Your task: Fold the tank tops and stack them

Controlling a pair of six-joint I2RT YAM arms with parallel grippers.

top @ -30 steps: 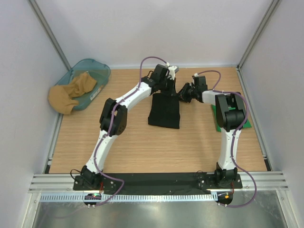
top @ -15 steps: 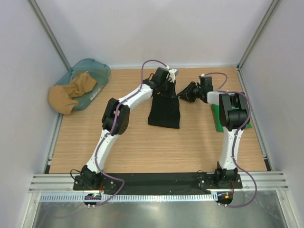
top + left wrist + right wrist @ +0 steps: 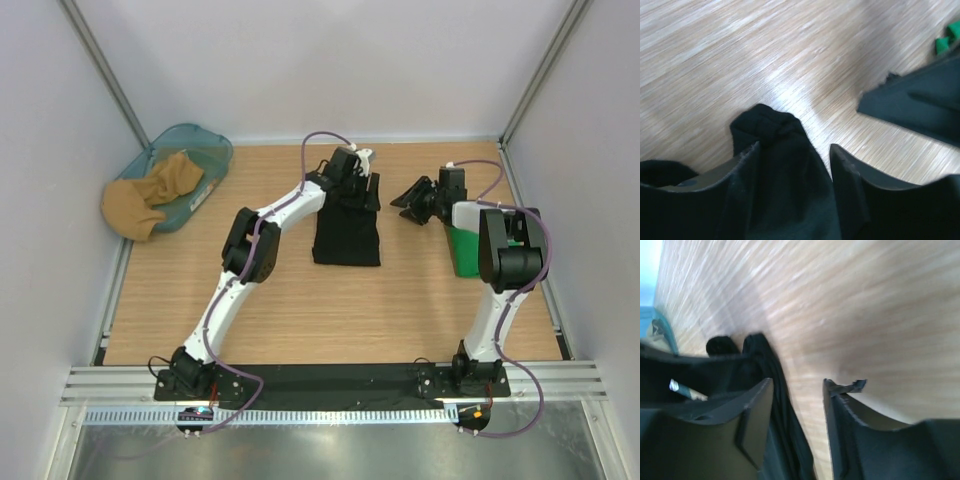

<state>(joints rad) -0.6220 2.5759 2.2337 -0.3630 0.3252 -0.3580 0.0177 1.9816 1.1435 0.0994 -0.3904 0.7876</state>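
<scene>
Across the table [image 3: 290, 295] we open our left claw over the black top [image 3: 347, 235] to let it go, our right claw [image 3: 797, 385] gaping empty.

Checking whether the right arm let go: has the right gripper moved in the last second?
Yes. The right gripper has drawn rightward, away from the black tank top and toward the right edge of the table.
</scene>
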